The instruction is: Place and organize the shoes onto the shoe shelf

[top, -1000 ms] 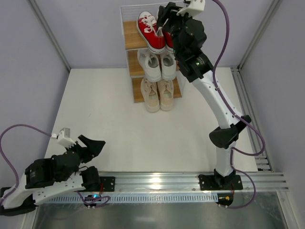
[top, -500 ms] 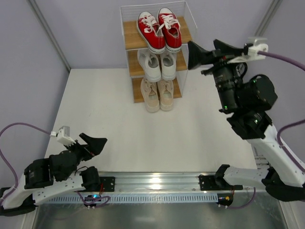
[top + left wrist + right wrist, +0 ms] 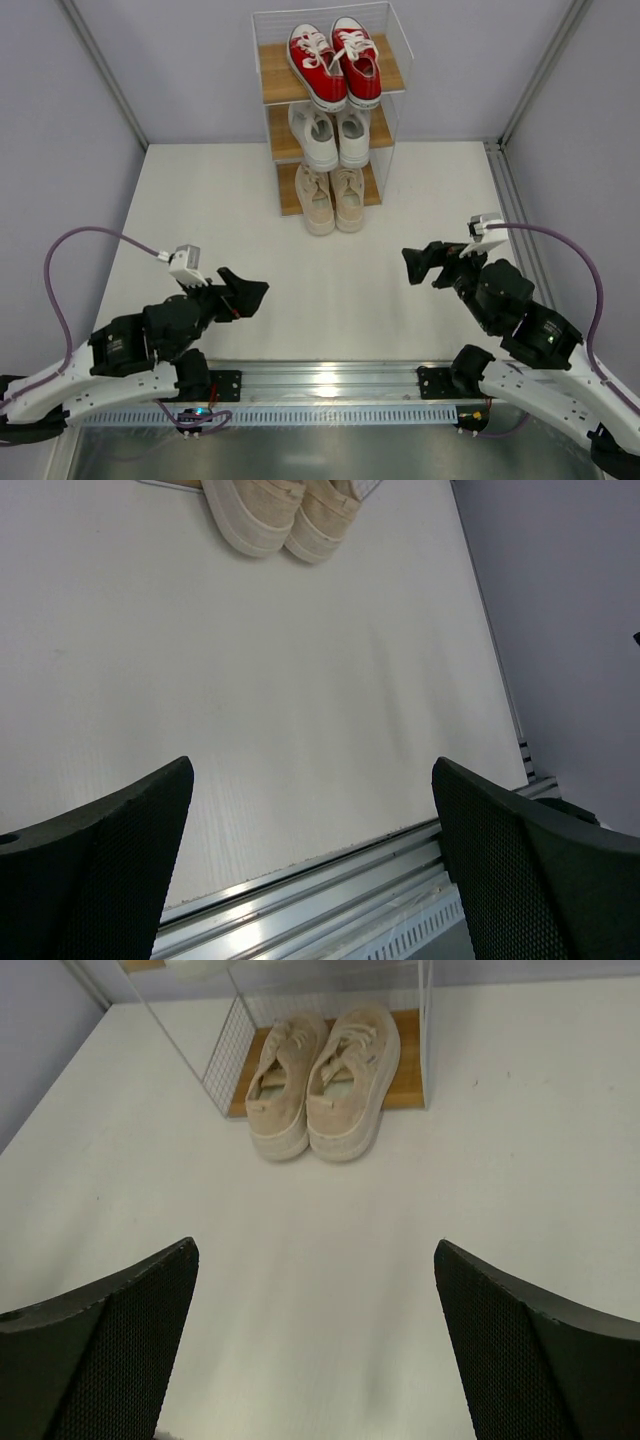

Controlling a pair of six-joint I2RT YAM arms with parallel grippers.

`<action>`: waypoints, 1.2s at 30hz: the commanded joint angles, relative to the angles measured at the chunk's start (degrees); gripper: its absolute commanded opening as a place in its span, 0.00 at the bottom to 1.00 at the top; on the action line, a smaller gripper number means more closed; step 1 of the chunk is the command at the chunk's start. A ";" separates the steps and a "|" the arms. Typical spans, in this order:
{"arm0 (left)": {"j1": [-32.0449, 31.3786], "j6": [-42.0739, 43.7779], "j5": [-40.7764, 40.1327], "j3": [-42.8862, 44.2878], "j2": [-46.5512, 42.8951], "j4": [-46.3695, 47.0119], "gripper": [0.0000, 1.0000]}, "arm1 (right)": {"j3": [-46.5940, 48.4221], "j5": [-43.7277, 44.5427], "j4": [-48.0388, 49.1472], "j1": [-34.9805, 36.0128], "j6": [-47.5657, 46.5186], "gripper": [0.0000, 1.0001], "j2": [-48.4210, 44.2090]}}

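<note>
The left gripper [image 3: 243, 292] hangs low near its base, its jaws wide apart and holding nothing. Well ahead of it and to its right, at the far side of the table [image 3: 200, 200], stands the shoe shelf [image 3: 272, 72]. It holds the red pair [image 3: 335, 60] on top, the white pair [image 3: 330, 135] in the middle and the beige pair [image 3: 333, 198] at the bottom. All the shoes lie far to near, with their heels toward the robot. The right gripper [image 3: 413, 264] is also spread open and empty, and it faces the beige pair almost straight. Neither arm seems clearly nearer, and no shoe seems left to carry.
</note>
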 commanded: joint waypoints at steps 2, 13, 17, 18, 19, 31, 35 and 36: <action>0.26 3.20 3.56 -0.57 3.79 9.04 1.00 | -3.08 -7.20 -7.24 0.36 7.42 1.00 -5.82; 0.26 7.95 6.46 2.33 12.85 10.98 1.00 | -6.43 -11.25 -9.18 0.36 10.24 1.00 -14.79; 0.26 9.44 8.39 0.58 14.87 14.40 1.00 | -7.22 -11.17 -9.88 0.44 11.03 1.00 -13.39; 0.26 9.79 8.92 0.22 15.66 16.67 1.00 | -7.66 -10.99 -9.88 0.36 11.12 1.00 -12.86; 0.26 10.32 9.44 -0.13 16.54 17.83 1.00 | -7.92 -10.73 -9.71 0.27 11.29 1.00 -12.77; 12.01 23.35 35.38 23.67 41.93 43.05 0.49 | -11.44 -12.83 -2.94 0.44 12.00 1.00 -9.25; 26.25 12.63 51.78 30.26 49.49 51.74 0.00 | -13.64 -14.24 -1.53 0.44 12.35 0.88 -12.67; 31.15 10.00 55.20 31.50 51.50 56.38 0.00 | -14.16 -14.51 -1.53 0.44 12.35 0.81 -13.38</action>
